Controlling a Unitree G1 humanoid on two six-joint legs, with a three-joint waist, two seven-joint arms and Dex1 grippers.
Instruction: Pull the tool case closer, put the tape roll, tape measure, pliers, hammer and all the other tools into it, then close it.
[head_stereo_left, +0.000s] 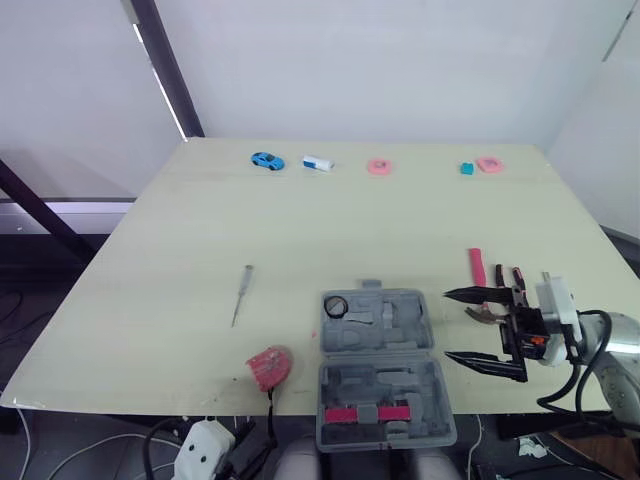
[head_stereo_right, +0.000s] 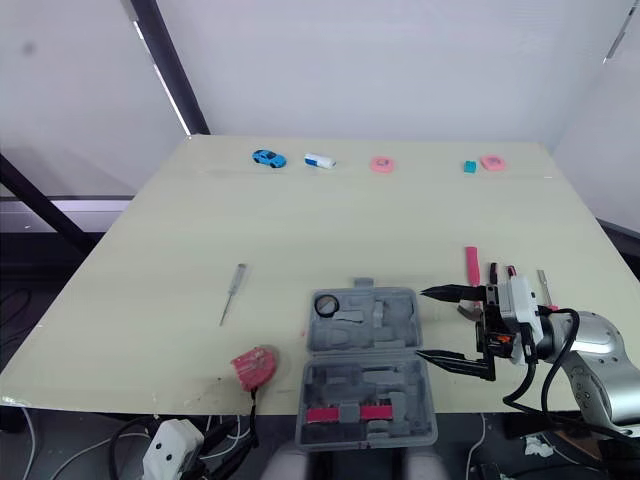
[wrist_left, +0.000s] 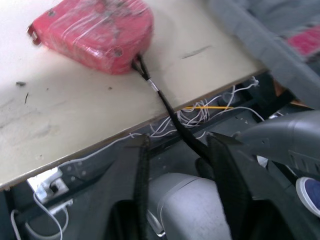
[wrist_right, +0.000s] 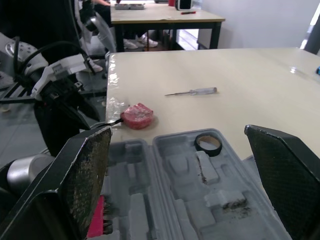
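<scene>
Right gripper (head_stereo_left: 447, 324) spread wide beside the open tool case (head_stereo_left: 345, 385).
Pliers (head_stereo_left: 490, 312) just behind its fingertips; left gripper (wrist_left: 180, 142) parted, tape measure (head_stereo_left: 269, 366) just ahead. Risk: wide fingers clip the case going for pliers, shoving it.

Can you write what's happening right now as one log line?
case: open, tape roll inside | tape measure: on table | right gripper: open, beside case | left gripper: open

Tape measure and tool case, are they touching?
Apart. The left eye view shows a strip of bare table between the tape measure and the tool case.
</scene>
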